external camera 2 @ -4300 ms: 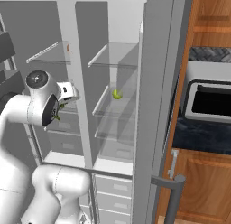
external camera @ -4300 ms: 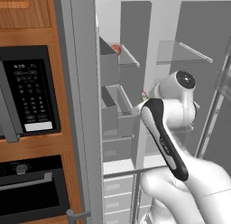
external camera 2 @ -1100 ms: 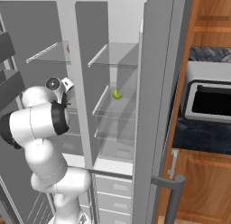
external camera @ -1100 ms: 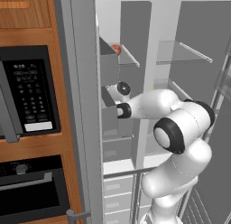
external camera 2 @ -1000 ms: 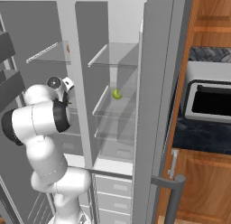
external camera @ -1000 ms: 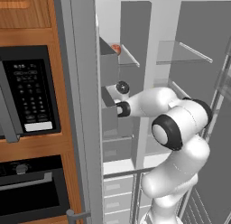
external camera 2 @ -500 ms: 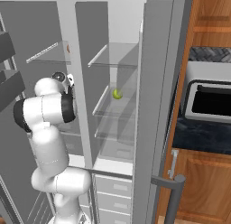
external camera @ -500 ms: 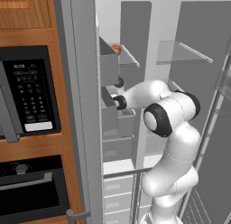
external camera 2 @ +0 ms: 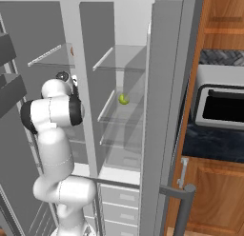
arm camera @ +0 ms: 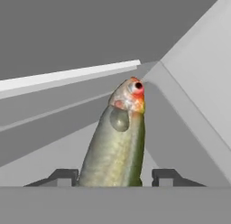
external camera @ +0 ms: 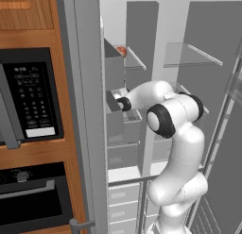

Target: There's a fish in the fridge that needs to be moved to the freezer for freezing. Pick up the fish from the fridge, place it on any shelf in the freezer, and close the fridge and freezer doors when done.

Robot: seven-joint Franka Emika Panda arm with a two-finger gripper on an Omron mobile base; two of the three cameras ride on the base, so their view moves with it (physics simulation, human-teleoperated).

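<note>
Where the hand view looks into a grey corner of the freezer [external camera: 124, 129], the fish [arm camera: 116, 142] stands in the middle of the frame, olive-green with a red-orange head pointing up toward the corner, the middle of its body between the 2 dark fingertips [arm camera: 62, 175]. Each tip sits just beside the body with a thin gap showing, so the gripper [arm camera: 113, 177] appears slightly open; whether it touches the fish I cannot tell. In the left base view the white arm reaches left into the narrow section among grey bins. A reddish item [external camera: 122, 51] lies on the shelf above. At centre of the right base view, the fridge [external camera 2: 125, 149] holds a small green ball [external camera 2: 124, 99] on a glass shelf. Both doors [external camera 2: 164, 111] stand open.
</note>
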